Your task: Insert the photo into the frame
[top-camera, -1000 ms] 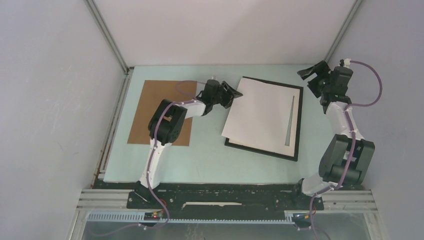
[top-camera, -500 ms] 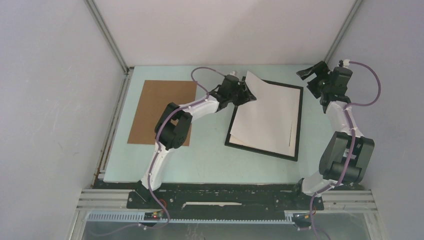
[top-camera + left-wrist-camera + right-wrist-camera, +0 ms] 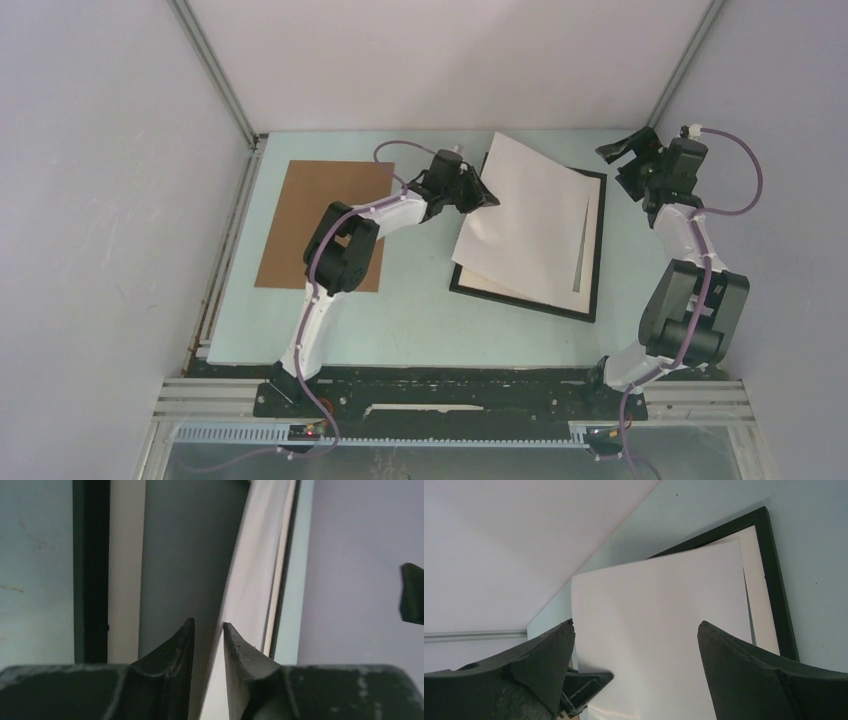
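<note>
Seen from above, a brown cardboard board (image 3: 290, 215) lies flat at 9 o'clock on the pale green table (image 3: 420, 310), partly under the left arm. The right wrist camera shows only slivers of it.

The left gripper (image 3: 480, 196) reaches toward 3 o'clock and pinches the photo (image 3: 530, 220) by its 9 o'clock edge. Only the photo's plain white side shows, and no print is visible in any view. The left wrist camera shows the grasp close up: the sheet runs edge-on between the two nearly closed fingers (image 3: 235, 645).

The photo sits tilted, its gripped side raised, over the black frame (image 3: 599, 250), which lies flat just right of centre on the table. The photo's far corner pokes past the frame's 12 o'clock edge.

Every view shows a cream sheet (image 3: 758, 605) lying inside the frame beside its black border, partly under the photo.

The right gripper (image 3: 630, 160) hangs in the air near the table's 1 o'clock corner with its jaws spread wide and nothing between them. It is well apart from the photo.
</note>
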### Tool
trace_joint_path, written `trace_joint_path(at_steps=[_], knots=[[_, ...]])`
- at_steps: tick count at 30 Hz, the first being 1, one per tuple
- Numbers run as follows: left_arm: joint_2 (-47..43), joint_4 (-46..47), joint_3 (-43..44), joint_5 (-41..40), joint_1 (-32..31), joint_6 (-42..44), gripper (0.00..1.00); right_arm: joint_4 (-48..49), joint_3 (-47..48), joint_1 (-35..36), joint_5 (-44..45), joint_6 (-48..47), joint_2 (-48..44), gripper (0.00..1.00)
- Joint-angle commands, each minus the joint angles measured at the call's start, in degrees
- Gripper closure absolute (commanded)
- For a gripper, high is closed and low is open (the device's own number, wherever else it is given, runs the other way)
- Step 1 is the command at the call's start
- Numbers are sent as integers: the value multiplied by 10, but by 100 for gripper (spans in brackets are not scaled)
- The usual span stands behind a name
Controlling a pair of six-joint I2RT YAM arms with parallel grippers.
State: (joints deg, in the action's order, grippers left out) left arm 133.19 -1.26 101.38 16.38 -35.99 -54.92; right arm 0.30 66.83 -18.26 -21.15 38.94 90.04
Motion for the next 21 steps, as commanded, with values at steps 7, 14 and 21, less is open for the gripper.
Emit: trace_joint_path(at_steps=[7, 14, 21], knots=[[-8, 273, -49, 130, 6, -22, 89, 28, -5, -2, -6, 3, 3, 0], [13, 288, -44, 129, 0, -58, 90, 30, -5, -1, -6, 4, 2, 0], [2, 304, -58, 147, -3, -96, 100, 31, -6, -1, -10, 6, 7, 0]])
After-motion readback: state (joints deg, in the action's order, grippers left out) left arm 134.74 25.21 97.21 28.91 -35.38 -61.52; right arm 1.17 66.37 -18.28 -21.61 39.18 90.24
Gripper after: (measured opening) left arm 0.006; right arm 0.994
